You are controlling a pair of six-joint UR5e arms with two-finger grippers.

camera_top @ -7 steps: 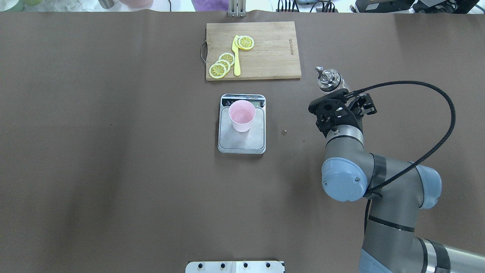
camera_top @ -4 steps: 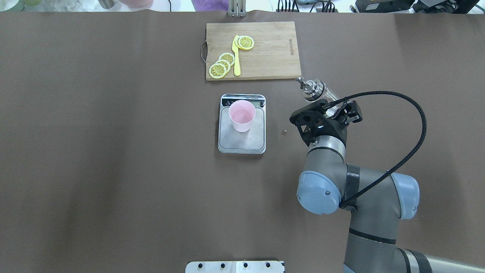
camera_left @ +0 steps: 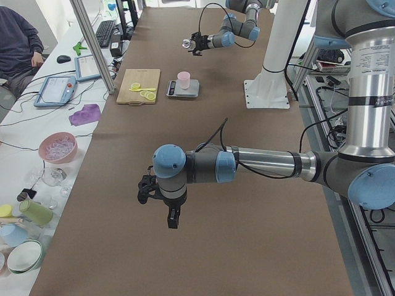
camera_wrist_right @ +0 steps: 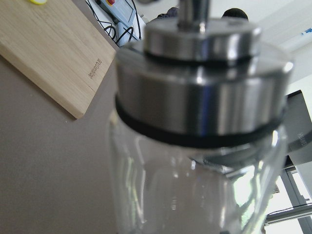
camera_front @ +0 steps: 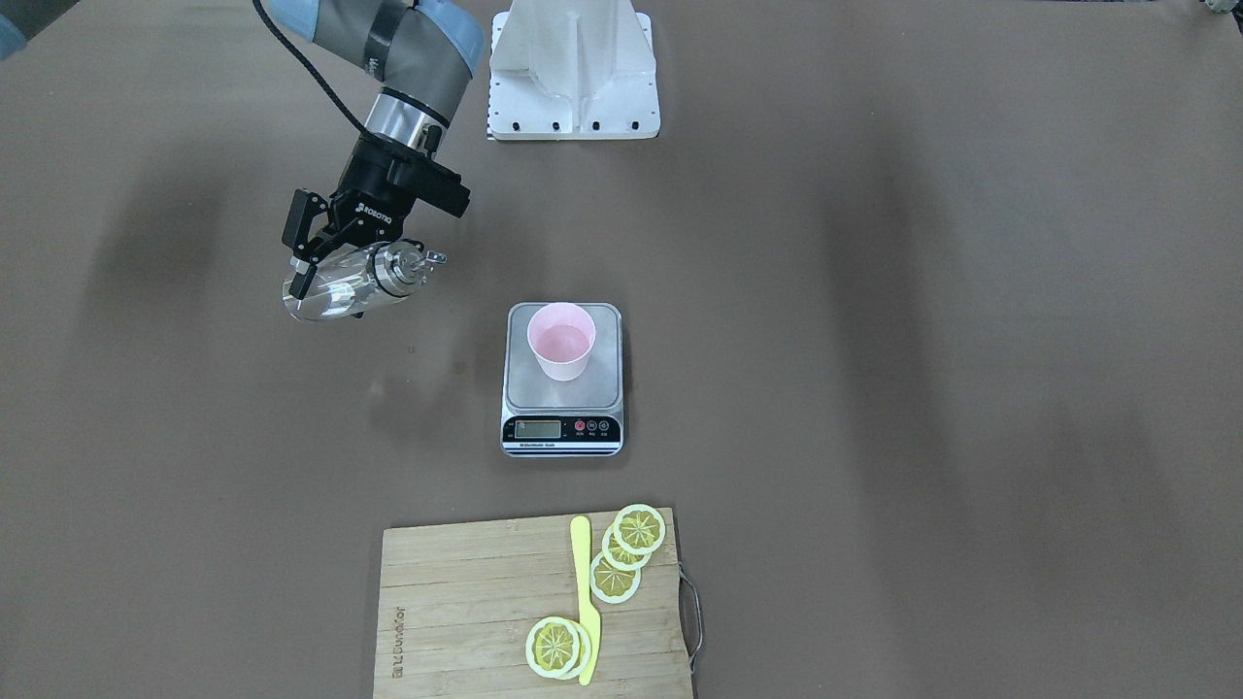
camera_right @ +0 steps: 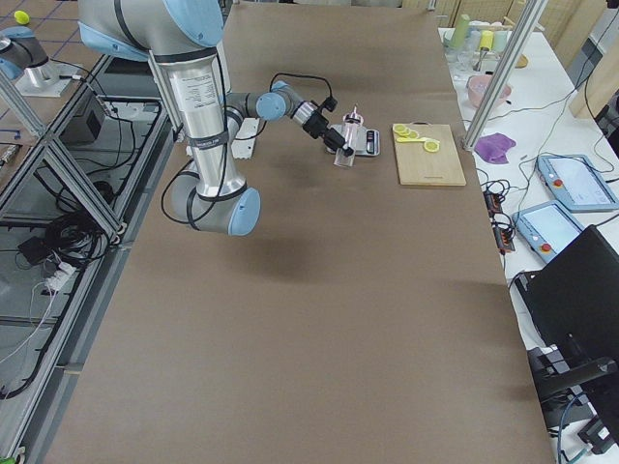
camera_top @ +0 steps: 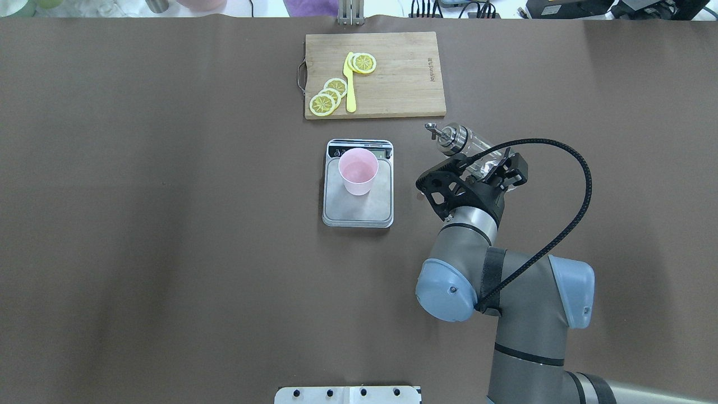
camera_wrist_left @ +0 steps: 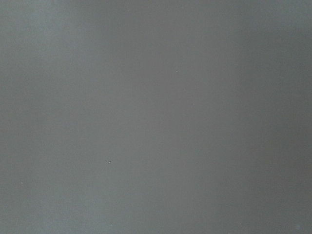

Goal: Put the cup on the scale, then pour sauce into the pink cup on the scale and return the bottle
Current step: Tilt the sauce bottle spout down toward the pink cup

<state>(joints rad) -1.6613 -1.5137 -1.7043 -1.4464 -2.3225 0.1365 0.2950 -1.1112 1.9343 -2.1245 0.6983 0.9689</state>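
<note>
Light even and diffuse, from above; no hard shadows. Table point(camera_top: 168, 224) mid-brown, with broad soft darker bands in overhead and front views. Left wrist view dim, flat grey, near featureless, few pale specks. Right wrist view: bottle point(camera_wrist_right: 195, 165) too close, blurred; bright glare streaks on cap point(camera_wrist_right: 202, 92) and glass; background upper right blown out white; cutting board point(camera_wrist_right: 53, 48) somewhat sharper. Side views sharp; white bench point(camera_left: 62, 126) bright.

The bottle point(camera_top: 477, 148) in my right gripper point(camera_top: 487, 164) is clear, glossy glass with a polished metal cap point(camera_wrist_right: 202, 83). The cup point(camera_top: 358, 171) is matt pink plastic. The scale point(camera_top: 359, 210) has a dull steel top, the cutting board point(camera_top: 392, 84) is pale wood, and the desk point(camera_top: 168, 224) is matt brown.
</note>
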